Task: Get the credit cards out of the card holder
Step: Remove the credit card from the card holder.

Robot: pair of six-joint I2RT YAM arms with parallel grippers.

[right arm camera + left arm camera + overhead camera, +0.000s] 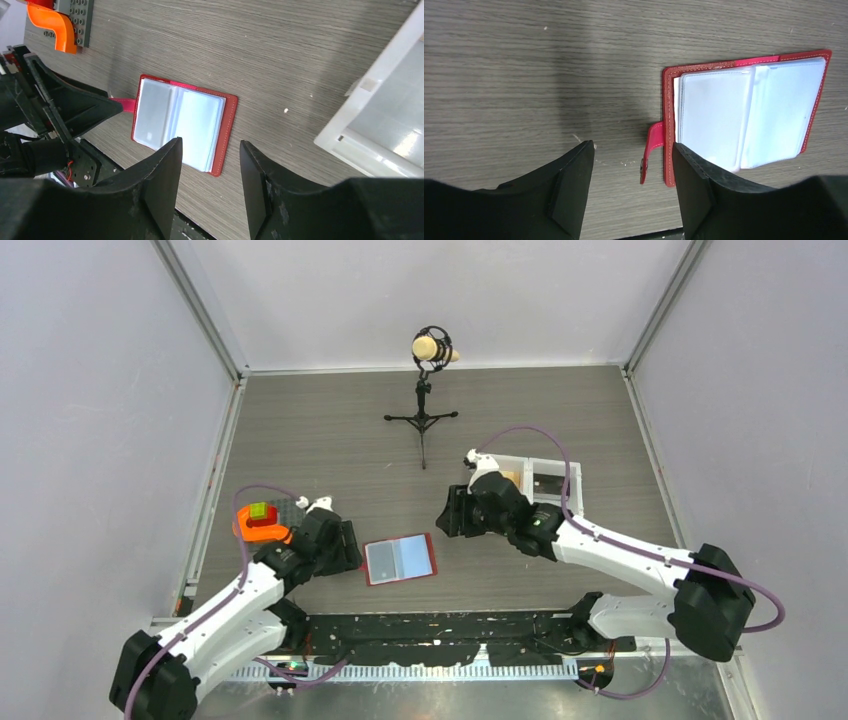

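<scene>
The card holder (400, 559) lies open on the table (330, 430) between the arms. The left gripper (633, 150), at its snap tab (654, 145), and the right gripper (210, 145) both stand part open and empty. It seems best to pin the red edge first, then pull straight along the pocket (714, 115).

A dark grey wood-grain table (330, 430) is closed in on the left, back and right by plain pale grey walls (430, 290). Slanting silver metal posts (200, 310) mark the far corners. The light is soft and even.
</scene>
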